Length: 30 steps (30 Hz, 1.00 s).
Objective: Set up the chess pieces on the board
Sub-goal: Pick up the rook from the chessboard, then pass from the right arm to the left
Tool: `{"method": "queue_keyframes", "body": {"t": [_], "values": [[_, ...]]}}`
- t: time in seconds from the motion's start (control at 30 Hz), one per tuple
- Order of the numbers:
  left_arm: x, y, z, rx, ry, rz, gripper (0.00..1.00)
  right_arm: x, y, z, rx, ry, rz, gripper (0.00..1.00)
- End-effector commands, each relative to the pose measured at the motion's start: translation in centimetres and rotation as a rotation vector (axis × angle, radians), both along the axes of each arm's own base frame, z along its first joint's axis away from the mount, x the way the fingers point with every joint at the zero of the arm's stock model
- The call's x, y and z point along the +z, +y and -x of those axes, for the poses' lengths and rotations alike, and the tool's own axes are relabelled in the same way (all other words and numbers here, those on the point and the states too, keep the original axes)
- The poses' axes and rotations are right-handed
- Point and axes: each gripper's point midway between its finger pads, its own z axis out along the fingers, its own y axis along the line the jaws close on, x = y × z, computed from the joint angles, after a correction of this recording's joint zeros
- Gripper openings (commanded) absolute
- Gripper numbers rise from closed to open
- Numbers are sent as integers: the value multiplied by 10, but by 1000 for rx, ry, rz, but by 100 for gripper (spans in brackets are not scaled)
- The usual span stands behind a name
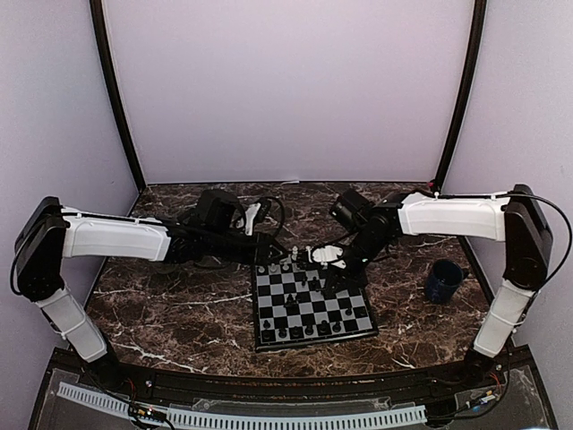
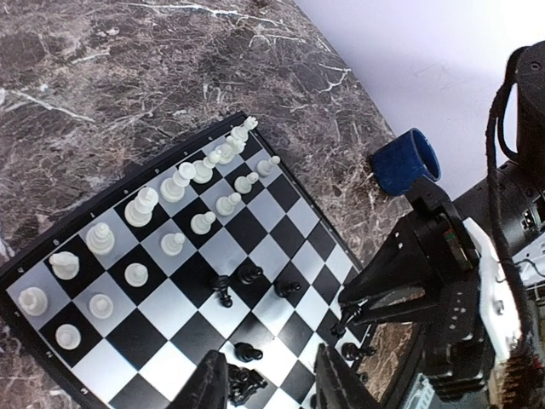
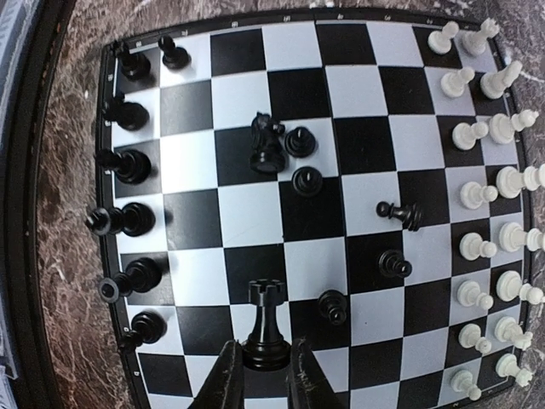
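Board (image 3: 294, 94) lies on the marble bench (image 1: 179, 313) between the two arms, slightly skewed to the bench edge. White pieces (image 3: 477, 196): two full-looking rows along the far edge of the board as seen from the top camera, all upright. Black pieces (image 3: 128, 166): an incomplete row along the near edge, the rest scattered mid-board. The scattered ones include a knight (image 3: 266, 143) with two pawns just beside it, and one small piece (image 3: 400, 213) lying tipped on its side. Right fingers (image 3: 228, 379): clenched on the base of a black rook (image 3: 266, 307), one finger on each side and touching it. The rook is held tilted in the air above the board. Left fingers (image 2: 209, 388): released, spread wide, nothing held between them. In the left wrist view, black pieces show on the board in the gap below. From the top camera, the left arm reaches in at the board's far left corner. Blue mug (image 1: 445, 279) stands on the bench to the right, well apart from the board.
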Motion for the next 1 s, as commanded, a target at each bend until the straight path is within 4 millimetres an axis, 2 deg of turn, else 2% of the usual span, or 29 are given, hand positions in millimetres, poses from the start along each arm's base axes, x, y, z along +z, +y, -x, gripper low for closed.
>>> {"method": "queue_keyframes", "body": {"t": [0.0,0.23,0.33,0.63,0.97], "values": [[9,-19,6,-53,87,148,37,41,21,-5,-50,42,-142,17],[26,-47,16,-166,170,351,37,74,37,-32,-138,100,-264,18],[23,-52,18,-183,210,383,38,80,38,-35,-150,109,-287,18],[19,-60,20,-220,246,420,38,79,36,-33,-156,112,-291,18],[19,-62,24,-253,255,448,25,76,36,-33,-154,118,-285,18]]}}
